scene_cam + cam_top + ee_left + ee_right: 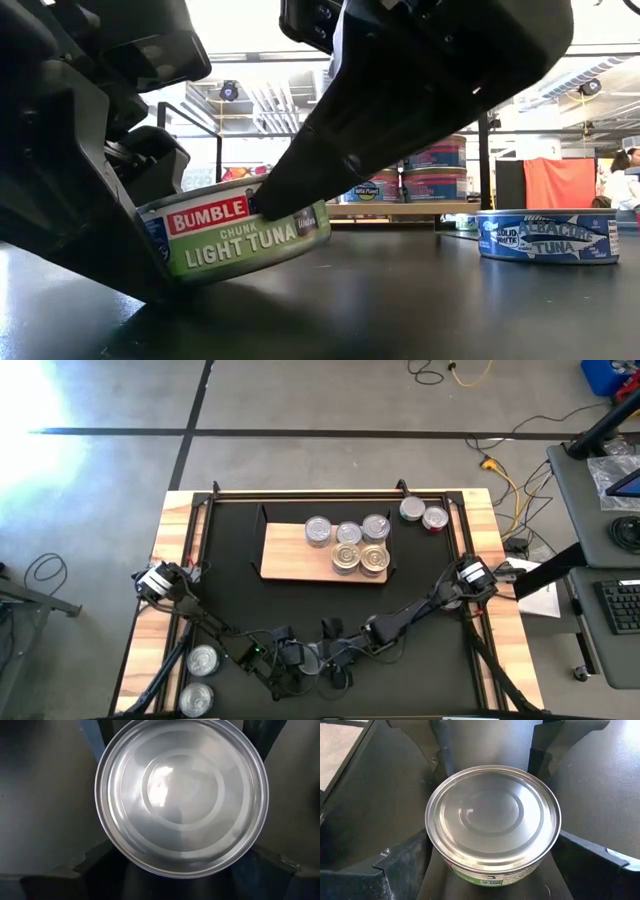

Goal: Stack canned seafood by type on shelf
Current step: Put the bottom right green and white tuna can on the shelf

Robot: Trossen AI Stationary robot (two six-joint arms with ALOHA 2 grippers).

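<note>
You have a flat light-wood shelf (pixel 290 555) with black frame ends carrying five short round silver and gold tins (pixel 348 545) at its right end. Near you, well off the shelf, a green-labelled tuna tin (pixel 235 235) sits tilted.

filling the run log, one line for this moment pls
right pincer: around tilted light tuna can | left pincer: over a silver can top | shelf: five can tops showing

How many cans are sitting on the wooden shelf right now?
5 show from above on the wooden shelf, clustered at its right end: three along the back, two in front. The level view shows stacking, so more may be hidden underneath.
</note>
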